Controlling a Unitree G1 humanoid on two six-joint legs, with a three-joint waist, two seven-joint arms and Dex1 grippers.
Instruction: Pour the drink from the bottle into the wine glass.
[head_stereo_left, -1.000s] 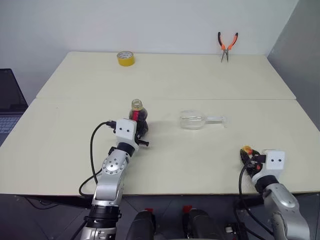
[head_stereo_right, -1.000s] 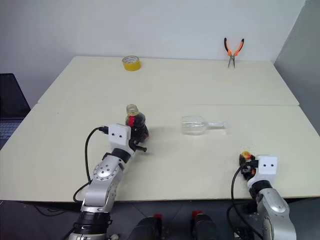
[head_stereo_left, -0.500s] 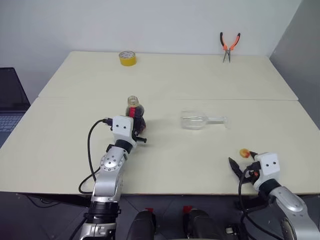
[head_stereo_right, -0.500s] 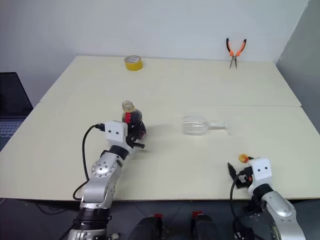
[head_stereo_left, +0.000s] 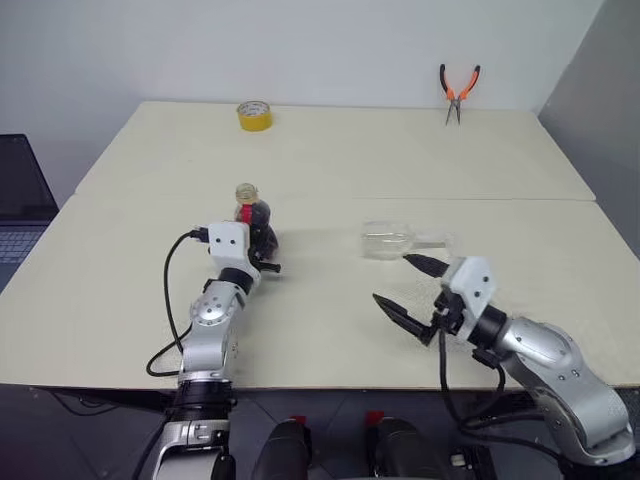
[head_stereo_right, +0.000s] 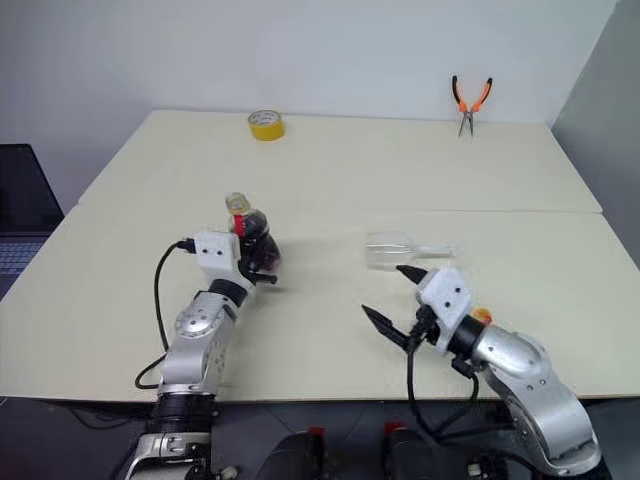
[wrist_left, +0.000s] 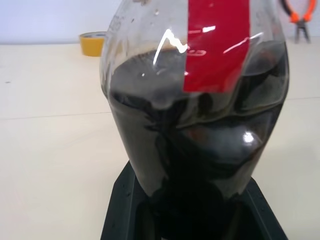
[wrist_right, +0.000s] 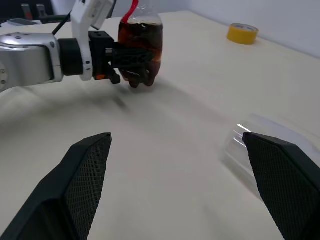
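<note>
The bottle (head_stereo_left: 256, 214) stands roughly upright left of centre on the table, its neck open, with the dark drink (wrist_left: 200, 150) filling the body below a red label. My left gripper (head_stereo_left: 262, 240) is shut on the bottle's lower body. The wine glass (head_stereo_left: 388, 241) lies on its side at mid-table, stem pointing right. My right gripper (head_stereo_left: 406, 289) hovers just in front of the glass, open wide and empty, its fingers (wrist_right: 80, 180) spread and pointing left toward the bottle (wrist_right: 141, 45). A small yellow cap (head_stereo_right: 482, 316) lies on the table beside my right forearm.
A yellow tape roll (head_stereo_left: 252, 115) sits at the far left of the table and orange-handled pliers (head_stereo_left: 456, 92) at the far right. A laptop (head_stereo_left: 20, 200) stands off the table's left edge. A seam crosses the table (head_stereo_left: 330, 150) behind the bottle and glass.
My right gripper let go of the yellow cap near the front right edge, opened wide, and swung up and left to the glass. My left gripper carried the bottle a little left and farther away.
</note>
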